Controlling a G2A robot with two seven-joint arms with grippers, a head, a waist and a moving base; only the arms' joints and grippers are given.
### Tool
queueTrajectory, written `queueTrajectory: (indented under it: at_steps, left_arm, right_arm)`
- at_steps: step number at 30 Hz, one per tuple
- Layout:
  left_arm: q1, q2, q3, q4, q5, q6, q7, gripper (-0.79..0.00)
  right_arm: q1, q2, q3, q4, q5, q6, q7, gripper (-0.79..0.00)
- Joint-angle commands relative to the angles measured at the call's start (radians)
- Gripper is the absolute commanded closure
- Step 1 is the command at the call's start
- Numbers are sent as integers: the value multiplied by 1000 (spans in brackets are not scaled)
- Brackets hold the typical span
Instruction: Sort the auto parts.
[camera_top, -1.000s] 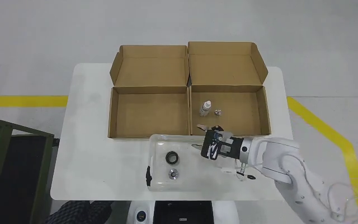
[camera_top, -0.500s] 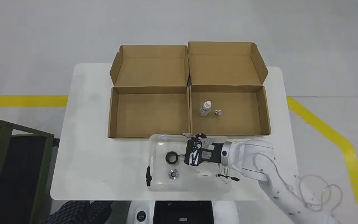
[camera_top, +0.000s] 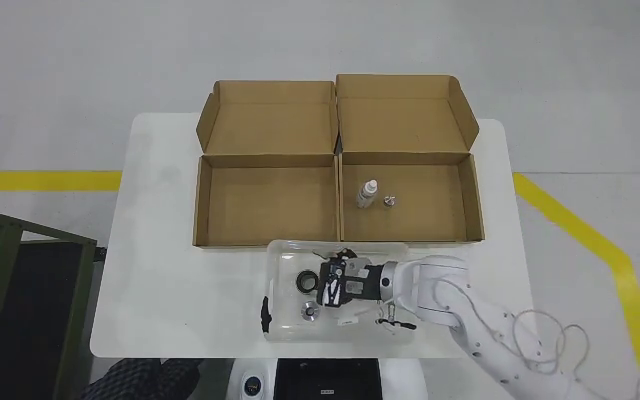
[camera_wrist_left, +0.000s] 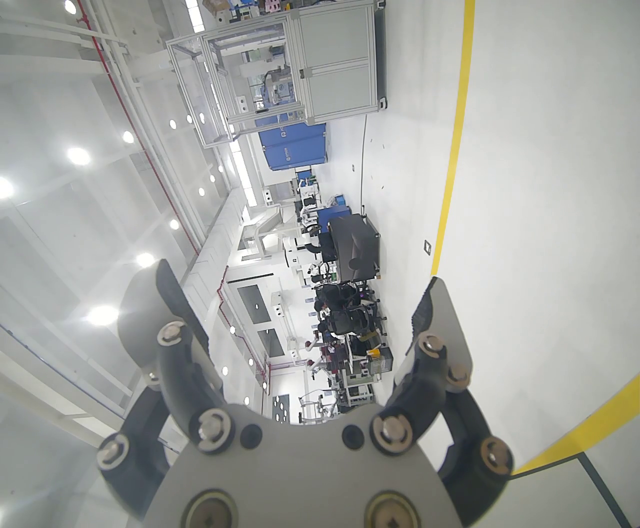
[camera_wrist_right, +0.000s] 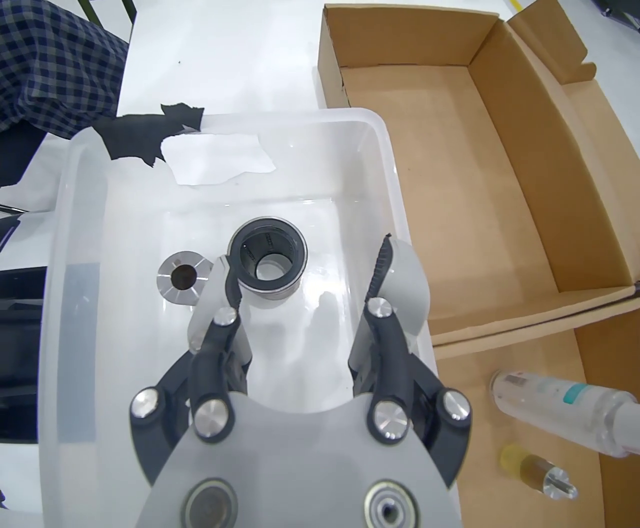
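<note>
On the counter (camera_top: 160, 250), two cardboard boxes (camera_top: 265, 205) sat toward 12 o'clock, with the clear bin (camera_wrist_right: 387, 145) toward 6. The right tool (camera_wrist_right: 306, 257) hung released above the bin, just beside the black bushing (camera_wrist_right: 267, 260) and a silver collar (camera_wrist_right: 182, 282). A pick seemed in hand. Next, the jaws likely needed to straddle the bushing and clench. The left tool (camera_wrist_left: 300, 305) was released, facing the hall.

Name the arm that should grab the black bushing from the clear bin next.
Right. The right gripper, open, hangs over the clear bin with one finger beside the black bushing. The left gripper points off at the room.
</note>
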Motion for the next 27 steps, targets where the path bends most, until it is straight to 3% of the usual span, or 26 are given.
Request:
queueTrajectory:
  at_steps: [1,17,27]
  left_arm:
    - [0,0,0,0,0,0,0,-785]
    - [0,0,0,0,0,0,0,-785]
    - [0,0,0,0,0,0,0,-785]
  right_arm:
    - [5,-4,-11,8,-2,1,-1,-508]
    - [49,-33,-82,74,-8,11,7,-576]
    - [84,-52,-97,134,-10,44,1,-573]
